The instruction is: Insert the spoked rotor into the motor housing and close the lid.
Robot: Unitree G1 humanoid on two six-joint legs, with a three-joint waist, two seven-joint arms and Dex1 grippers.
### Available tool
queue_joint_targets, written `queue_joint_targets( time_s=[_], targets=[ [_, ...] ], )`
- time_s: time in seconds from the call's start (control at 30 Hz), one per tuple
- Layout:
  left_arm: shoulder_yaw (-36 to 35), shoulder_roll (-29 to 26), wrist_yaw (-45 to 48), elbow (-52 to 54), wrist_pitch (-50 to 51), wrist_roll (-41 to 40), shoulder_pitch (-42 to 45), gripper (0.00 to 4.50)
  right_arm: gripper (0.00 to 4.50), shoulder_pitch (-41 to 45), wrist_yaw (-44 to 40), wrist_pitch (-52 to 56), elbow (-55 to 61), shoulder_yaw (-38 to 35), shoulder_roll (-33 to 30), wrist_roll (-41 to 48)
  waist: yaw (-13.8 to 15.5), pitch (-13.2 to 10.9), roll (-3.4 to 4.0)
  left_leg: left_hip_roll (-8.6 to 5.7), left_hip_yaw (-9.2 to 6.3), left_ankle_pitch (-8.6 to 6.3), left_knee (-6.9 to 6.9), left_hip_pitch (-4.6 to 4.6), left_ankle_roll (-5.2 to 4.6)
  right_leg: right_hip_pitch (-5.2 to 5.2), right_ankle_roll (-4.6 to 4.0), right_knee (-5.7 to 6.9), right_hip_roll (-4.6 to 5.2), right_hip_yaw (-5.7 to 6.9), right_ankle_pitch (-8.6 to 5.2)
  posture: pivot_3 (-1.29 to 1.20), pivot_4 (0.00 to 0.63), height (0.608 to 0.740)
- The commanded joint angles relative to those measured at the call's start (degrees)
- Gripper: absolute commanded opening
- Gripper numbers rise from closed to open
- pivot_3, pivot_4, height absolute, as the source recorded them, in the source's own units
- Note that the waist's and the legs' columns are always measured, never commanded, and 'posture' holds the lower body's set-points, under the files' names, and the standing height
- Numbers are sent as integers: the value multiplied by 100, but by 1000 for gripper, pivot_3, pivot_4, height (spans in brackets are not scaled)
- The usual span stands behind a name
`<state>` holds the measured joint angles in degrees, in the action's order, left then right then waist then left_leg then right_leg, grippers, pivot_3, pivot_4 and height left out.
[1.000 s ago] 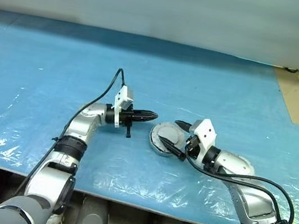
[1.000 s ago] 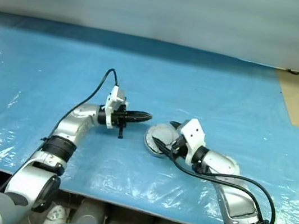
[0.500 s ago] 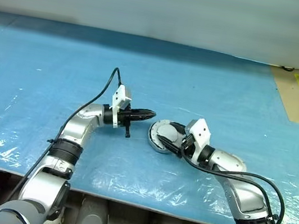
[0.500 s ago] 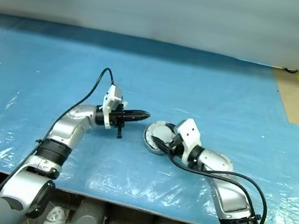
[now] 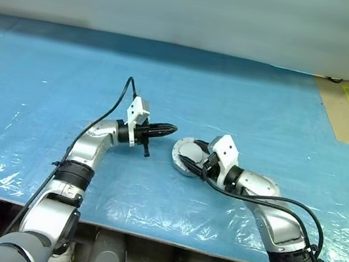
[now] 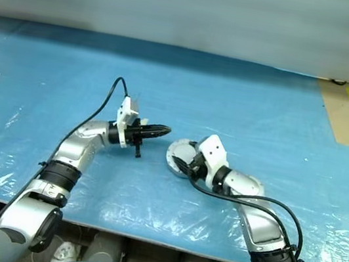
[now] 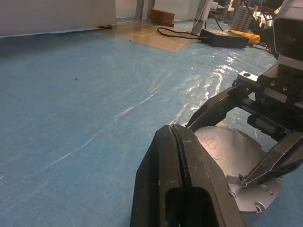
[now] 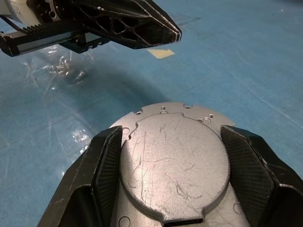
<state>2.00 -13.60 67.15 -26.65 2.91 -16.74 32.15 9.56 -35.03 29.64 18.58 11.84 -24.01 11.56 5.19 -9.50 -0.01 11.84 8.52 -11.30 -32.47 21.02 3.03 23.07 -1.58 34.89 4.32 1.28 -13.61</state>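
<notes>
Overhead, crinkled blue plastic sheet point(image 5: 245, 102), perhaps taped.

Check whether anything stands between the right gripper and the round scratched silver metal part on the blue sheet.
Nothing visible does. The right gripper straddles the round scratched silver metal part, with its black fingers seemingly pressed against opposite sides. The shut left gripper hovers off to one side above the blue sheet, apart from the part.
</notes>
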Motion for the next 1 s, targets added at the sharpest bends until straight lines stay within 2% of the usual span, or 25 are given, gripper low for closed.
queue_joint_targets(
  time_s=[0.03,0.13,0.27,0.47,0.8,1.0],
  targets=[
    [-57,-79,-28,13,-151,-49,-1,0,2928,-150,12,-10,88,179,-77,-155,1,0,0,0,1,-1,0,-1,1,0,0,0,0,0,0,0,150,740],
    [-47,-101,-29,-35,-196,-36,13,0,2928,-248,28,-186,-42,262,-182,-355,7,0,0,-1,1,-1,0,-2,2,-1,0,-1,0,-1,0,0,150,740],
    [29,-3,-36,-27,-211,-54,44,0,2928,-366,226,-426,-293,58,79,-267,10,1,-1,-1,1,-2,2,-3,3,-3,1,-1,1,-1,0,0,150,740],
    [296,148,-109,45,-24,80,34,0,2928,-511,183,-547,-331,61,87,-303,11,2,0,-1,1,-2,-2,-14,3,-16,0,-1,2,-3,0,0,150,740],
    [1051,-201,-140,-161,119,888,-7,0,2928,-409,188,-543,-282,-5,67,-304,18,8,1,-2,0,-2,1,-21,3,-25,0,-4,2,-3,0,0,150,740],
    [1218,-177,-61,-39,82,893,14,0,2928,-339,178,-467,-192,-6,92,-256,24,12,4,-3,1,-2,7,-44,4,-48,-1,-10,4,-3,-1,0,150,740]
  ],
)
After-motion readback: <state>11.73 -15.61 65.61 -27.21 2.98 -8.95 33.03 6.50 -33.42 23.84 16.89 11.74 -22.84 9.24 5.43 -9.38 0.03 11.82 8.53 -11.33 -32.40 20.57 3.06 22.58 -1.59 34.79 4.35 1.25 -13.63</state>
